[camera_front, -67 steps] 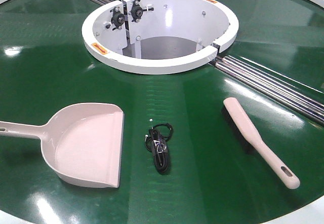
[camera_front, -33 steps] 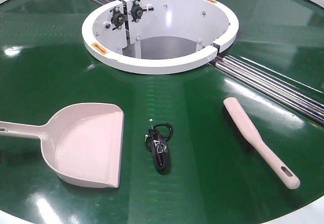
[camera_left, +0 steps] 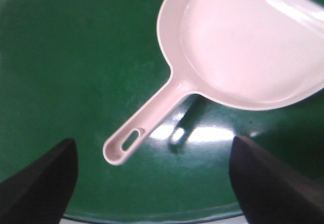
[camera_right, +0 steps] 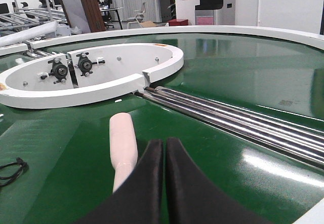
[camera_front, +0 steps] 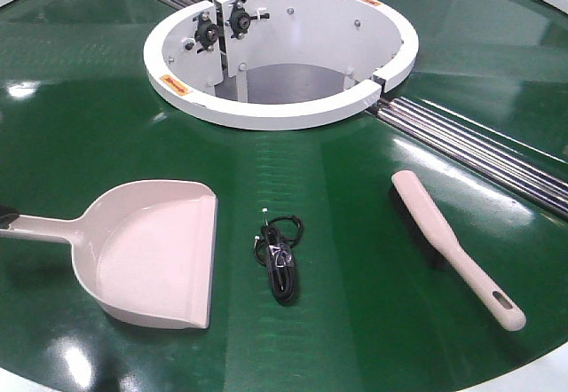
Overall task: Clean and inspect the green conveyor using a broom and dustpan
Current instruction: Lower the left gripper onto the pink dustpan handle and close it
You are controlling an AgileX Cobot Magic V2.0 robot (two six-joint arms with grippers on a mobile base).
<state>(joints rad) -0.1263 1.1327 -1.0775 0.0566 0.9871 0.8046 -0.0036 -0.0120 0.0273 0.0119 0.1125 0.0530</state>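
Left gripper (camera_left: 153, 150) is being held wide open at the dustpan (camera_left: 243, 41) handle end, with the slot hole sitting between the fingers. It looks lined up for a handle grab; nothing is being gripped yet. In the front view only a dark fingertip is being shown at the left edge, by the handle tip.

Dustpan is lying flat on the conveyor (camera_front: 80, 108), near-left, mouth facing right toward the cable (camera_front: 280, 257), probably so debris can be swept straight in. Broom (camera_front: 453, 243) is lying near-right, bristles down, handle pointing at the near rim (camera_front: 546, 376), well apart from the dustpan.

Right gripper (camera_right: 163, 145) is being held pinched shut and empty, low over the belt, with the broom head showing just ahead of the fingertips. It will need opening before any pickup.

Room: open belt is being left on both sides of the cable. Limits being watched:
- rollers (camera_front: 484, 157) just beyond the broom head
- ring (camera_front: 280, 113) opening farther back
- rim close by both handle ends

Judgement: the cable is being treated as the snag risk for the bristles.
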